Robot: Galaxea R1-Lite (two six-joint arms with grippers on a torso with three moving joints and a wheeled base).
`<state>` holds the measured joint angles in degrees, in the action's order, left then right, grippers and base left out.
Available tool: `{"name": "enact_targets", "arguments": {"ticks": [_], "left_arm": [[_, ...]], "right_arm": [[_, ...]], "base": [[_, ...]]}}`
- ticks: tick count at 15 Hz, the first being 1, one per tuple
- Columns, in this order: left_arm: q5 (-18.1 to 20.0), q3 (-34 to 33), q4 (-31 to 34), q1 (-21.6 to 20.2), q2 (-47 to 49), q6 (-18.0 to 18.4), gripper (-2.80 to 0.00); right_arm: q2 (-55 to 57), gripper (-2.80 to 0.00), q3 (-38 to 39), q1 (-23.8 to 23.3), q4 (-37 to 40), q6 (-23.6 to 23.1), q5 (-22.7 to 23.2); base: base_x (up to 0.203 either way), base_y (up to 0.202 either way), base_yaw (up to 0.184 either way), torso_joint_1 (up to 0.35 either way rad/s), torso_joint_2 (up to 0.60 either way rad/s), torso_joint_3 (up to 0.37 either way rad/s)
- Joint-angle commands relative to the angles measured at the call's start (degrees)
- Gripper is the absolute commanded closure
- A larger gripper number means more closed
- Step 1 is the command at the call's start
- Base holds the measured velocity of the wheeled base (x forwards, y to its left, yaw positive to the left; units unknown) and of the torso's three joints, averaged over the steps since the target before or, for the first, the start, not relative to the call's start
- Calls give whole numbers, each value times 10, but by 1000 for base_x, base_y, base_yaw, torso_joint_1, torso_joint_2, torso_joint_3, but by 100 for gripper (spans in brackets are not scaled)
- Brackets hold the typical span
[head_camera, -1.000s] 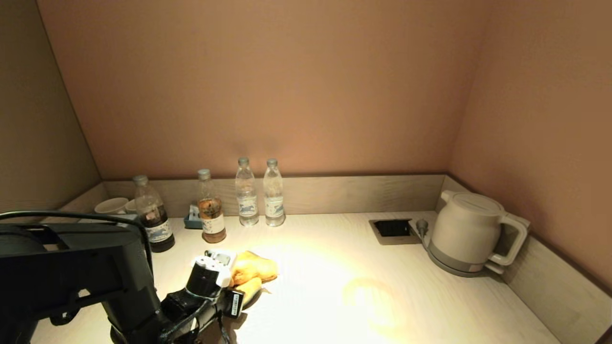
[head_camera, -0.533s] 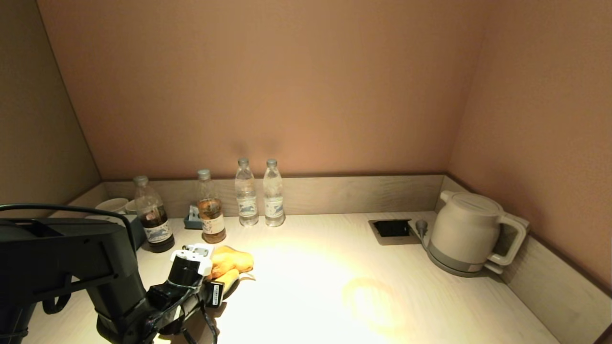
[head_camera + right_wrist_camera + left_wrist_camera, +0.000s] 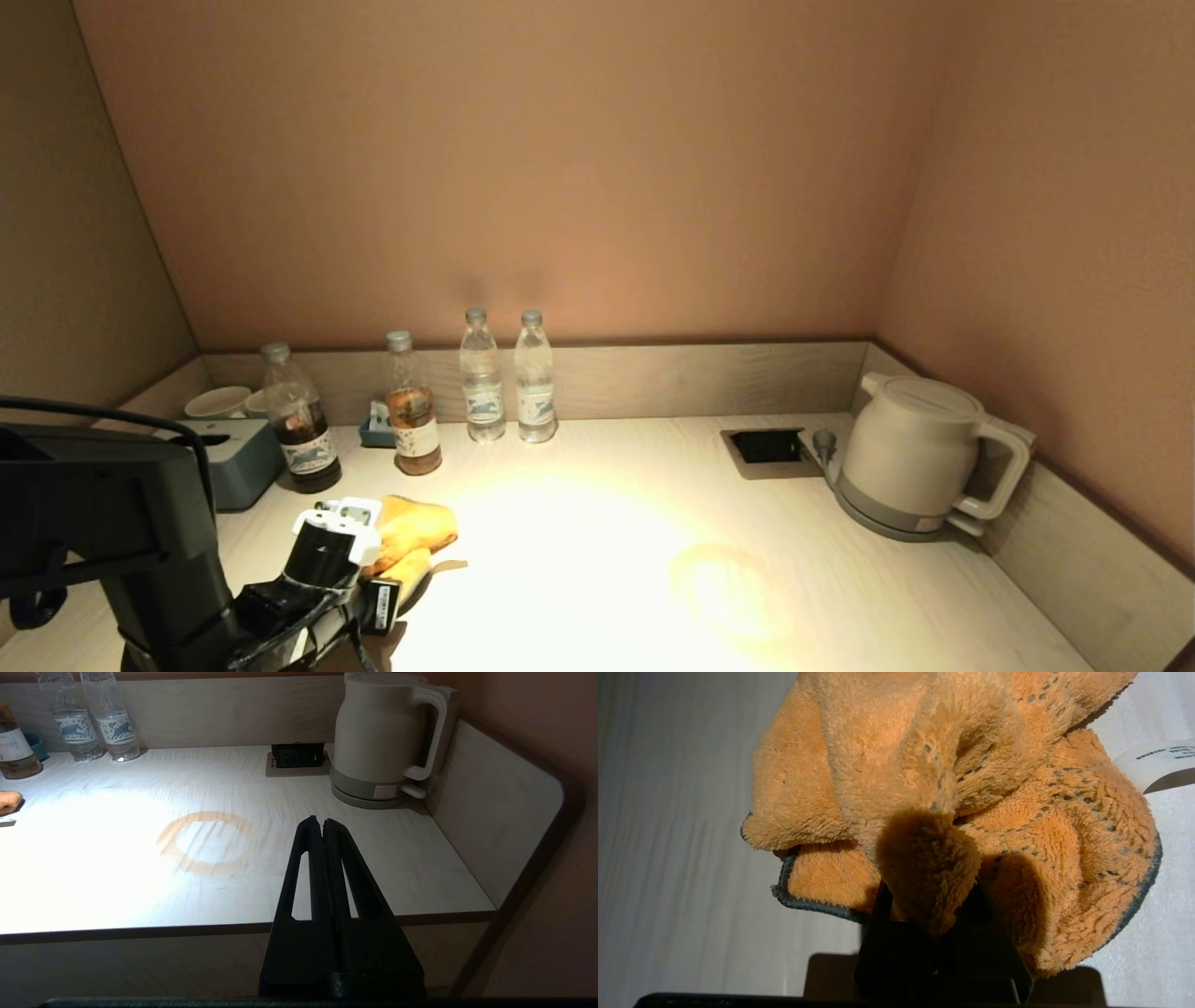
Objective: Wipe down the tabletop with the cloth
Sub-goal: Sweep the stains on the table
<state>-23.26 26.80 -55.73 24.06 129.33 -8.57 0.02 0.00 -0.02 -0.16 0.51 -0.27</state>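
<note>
Head view: looked down from above over the whole counter (image 3: 653,523).
Left wrist view: sat very close on the cloth (image 3: 952,798).
Right wrist view: faced the counter from its front edge; shared the kettle (image 3: 380,737) with the head view.

A hotel-room drinks nook: a kettle (image 3: 910,455), 4 bottles (image 3: 481,376), cups (image 3: 217,402) and a built-in socket (image 3: 767,446) on a walled counter (image 3: 616,551).

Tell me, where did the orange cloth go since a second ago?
The left gripper, shut on the orange cloth, dragged it along the tabletop toward the robot's left. The bottles, kettle, ring stain and parked right gripper stayed put.
</note>
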Motion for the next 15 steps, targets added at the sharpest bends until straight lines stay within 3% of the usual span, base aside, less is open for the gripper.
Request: {"name": "enact_targets", "arguments": {"ticks": [1, 7, 9, 15], "left_arm": [[0, -35, -2, 16, -16, -17, 0], [1, -70, -33, 125, -28, -67, 0], [1, -69, -67, 174, -23, -64, 0], [3, 5, -95, 211, 6, -31, 0]], "right_arm": [[0, 0, 0, 0, 0, 0, 0], [0, 0, 0, 0, 0, 0, 0], [0, 0, 0, 0, 0, 0, 0], [0, 0, 0, 0, 0, 0, 0]], "base": [[0, 0, 0, 0, 0, 0], [0, 0, 0, 0, 0, 0], [0, 0, 0, 0, 0, 0], [0, 0, 0, 0, 0, 0]]}}
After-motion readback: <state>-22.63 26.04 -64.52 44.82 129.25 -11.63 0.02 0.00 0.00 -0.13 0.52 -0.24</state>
